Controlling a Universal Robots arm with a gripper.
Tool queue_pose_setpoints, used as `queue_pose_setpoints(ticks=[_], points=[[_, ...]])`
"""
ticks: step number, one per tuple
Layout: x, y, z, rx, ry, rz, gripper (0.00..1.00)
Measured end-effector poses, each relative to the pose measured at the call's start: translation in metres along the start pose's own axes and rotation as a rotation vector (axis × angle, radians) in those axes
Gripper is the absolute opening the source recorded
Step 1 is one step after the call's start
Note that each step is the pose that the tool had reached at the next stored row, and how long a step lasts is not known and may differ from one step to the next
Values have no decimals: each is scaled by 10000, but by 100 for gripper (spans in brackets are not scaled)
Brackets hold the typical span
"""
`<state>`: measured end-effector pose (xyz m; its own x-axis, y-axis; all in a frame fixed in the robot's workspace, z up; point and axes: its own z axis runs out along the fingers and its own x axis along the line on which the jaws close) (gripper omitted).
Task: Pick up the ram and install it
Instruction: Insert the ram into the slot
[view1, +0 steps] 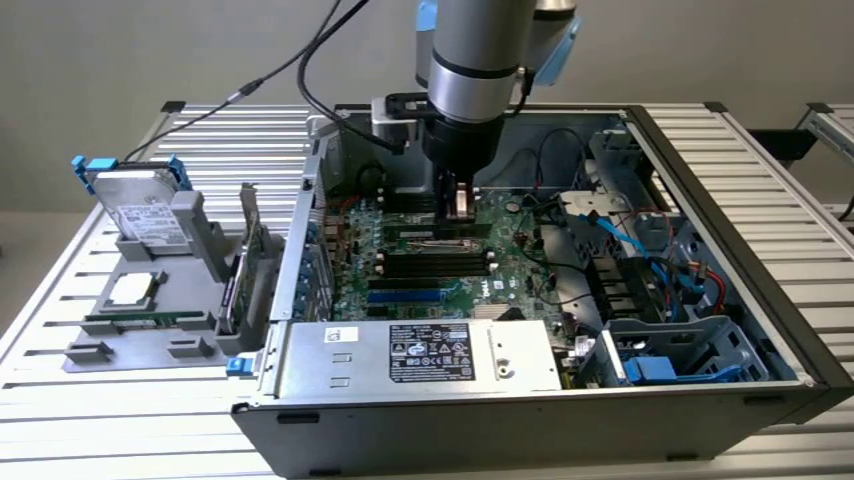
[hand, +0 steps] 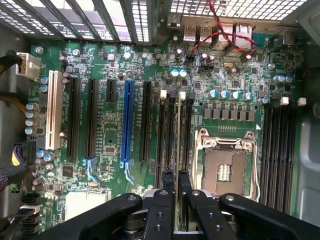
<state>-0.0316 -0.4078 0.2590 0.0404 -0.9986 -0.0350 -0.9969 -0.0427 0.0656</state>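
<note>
My gripper (view1: 458, 212) reaches down into the open computer case (view1: 534, 420), just above the motherboard (view1: 427, 270). In the wrist view, the gripper (hand: 176, 176) is shut on the ram (hand: 178, 135). The ram shows edge-on as a thin pale strip running away from the black fingers (hand: 167, 182). It hangs in line with the black memory slots (hand: 162, 135) beside the CPU socket (hand: 225, 165). Whether it touches a slot I cannot tell.
A second bank of memory slots (hand: 280, 145) lies on the socket's other side. Long black and blue expansion slots (hand: 127, 125) fill the board. Red cables (hand: 220, 30) hang near the ports. The power supply (view1: 414, 355) and a grey parts fixture (view1: 147, 300) with a hard drive (view1: 140, 215) are nearby.
</note>
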Motion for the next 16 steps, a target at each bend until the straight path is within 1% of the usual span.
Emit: queue_pose_setpoints(ticks=[6,9,11,13,16], points=[[4,2,110,5,0,-1,15],[6,2,166,18,2,-2,15],[7,0,202,39,2,-2,15],[9,-2,233,74,6,1,15],[14,-4,258,116,63,4,15]])
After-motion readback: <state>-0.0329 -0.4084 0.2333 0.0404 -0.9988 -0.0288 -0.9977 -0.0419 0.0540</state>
